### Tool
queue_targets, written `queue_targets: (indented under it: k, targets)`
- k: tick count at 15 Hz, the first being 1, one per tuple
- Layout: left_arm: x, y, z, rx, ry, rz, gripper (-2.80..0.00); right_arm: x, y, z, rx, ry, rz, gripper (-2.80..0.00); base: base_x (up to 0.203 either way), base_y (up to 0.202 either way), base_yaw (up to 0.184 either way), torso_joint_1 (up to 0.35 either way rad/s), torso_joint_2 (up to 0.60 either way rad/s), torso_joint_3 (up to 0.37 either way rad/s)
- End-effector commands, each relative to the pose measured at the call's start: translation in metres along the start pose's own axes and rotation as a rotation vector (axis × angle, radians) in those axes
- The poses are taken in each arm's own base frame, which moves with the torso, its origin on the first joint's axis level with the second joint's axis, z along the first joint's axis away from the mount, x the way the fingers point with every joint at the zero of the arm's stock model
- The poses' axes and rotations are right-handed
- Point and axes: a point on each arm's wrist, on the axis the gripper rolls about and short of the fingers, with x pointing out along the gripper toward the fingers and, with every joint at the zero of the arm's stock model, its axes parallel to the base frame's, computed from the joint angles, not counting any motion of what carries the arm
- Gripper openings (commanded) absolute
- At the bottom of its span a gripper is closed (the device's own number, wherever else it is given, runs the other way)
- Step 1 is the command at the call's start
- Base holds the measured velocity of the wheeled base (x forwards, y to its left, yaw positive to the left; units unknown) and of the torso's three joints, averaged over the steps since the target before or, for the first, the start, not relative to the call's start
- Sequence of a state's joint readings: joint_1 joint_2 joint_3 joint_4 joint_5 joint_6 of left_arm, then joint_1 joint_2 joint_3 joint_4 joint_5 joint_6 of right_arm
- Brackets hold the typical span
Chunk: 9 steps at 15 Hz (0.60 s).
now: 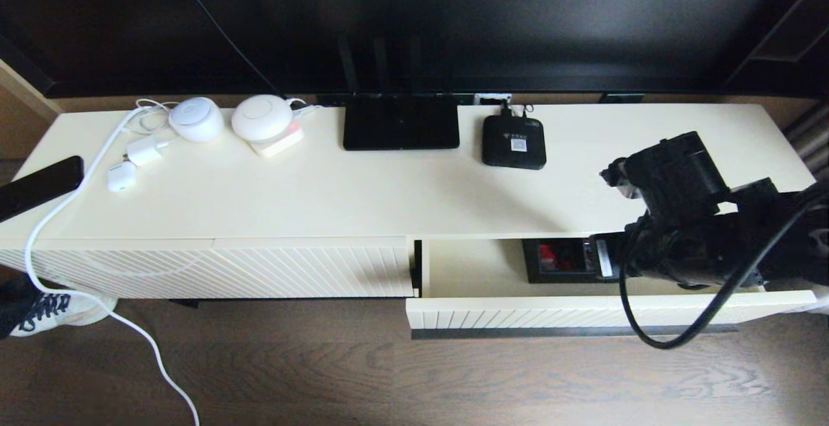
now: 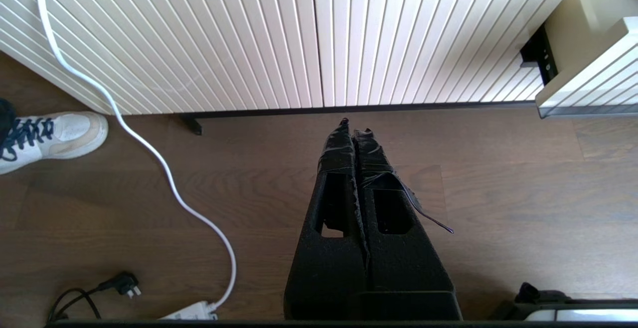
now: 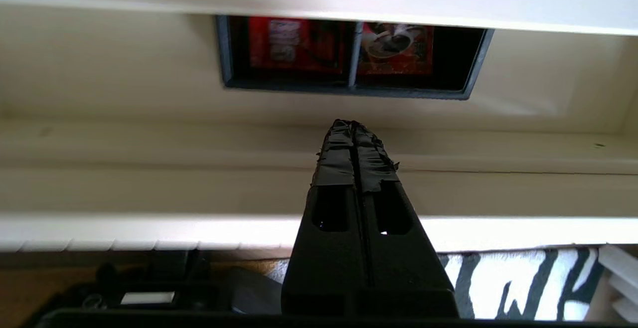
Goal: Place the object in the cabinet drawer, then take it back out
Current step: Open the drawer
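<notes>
We find the organizer box [image 3: 351, 56] lying on the floor of the open cabinet drawer [image 1: 602, 309], pushed toward the back so that its far part is hidden under the overhanging cabinet top [image 1: 363, 186]; only its near wall and two compartments with red and white packets show from the right wrist. Our right pincer [image 3: 353, 124] hangs over the drawer's front edge, just in front of the box and apart from it, with its fingers pressed together and nothing between them. Our left pincer [image 2: 353, 127] is parked low over the wooden floor, in front of the closed ribbed front [image 2: 199, 39] beside the drawer, its fingers also together and empty. We judge that the putting-in half is done and the taking-out half is in hand. The box looks like a rigid, thin-walled tray, probably light, with loose packets that would spill if it tipped, so we would keep it level. Its smooth dark walls may be slippery. The best hold seems to be the near wall, or the divider between the two visible compartments, one finger inside and one outside; for that the pincer must first spread, then reach in under the cabinet top. The overhang leaves little room above the box, so we would draw it toward the drawer front before lifting, minding the wrist against the edge.
</notes>
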State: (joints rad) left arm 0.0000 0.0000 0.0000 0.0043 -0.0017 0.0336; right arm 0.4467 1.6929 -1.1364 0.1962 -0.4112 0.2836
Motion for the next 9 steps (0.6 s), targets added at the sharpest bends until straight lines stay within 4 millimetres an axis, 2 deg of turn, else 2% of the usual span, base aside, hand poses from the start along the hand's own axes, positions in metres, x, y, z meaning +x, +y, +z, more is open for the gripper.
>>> queue_targets:
  k: [1, 9]
  targets:
    - [0.000, 0.000, 0.000, 0.000, 0.000, 0.000, -2.80, 0.018, 0.001, -0.001, 0.000, 0.037, -0.031, -2.80, 0.000, 0.000, 0.000, 0.000, 0.00, 0.000]
    - [0.000, 0.000, 0.000, 0.000, -0.001, 0.000, -2.80, 0.044, -0.004, -0.003, 0.016, 0.077, -0.074, -2.80, 0.000, 0.000, 0.000, 0.000, 0.00, 0.000]
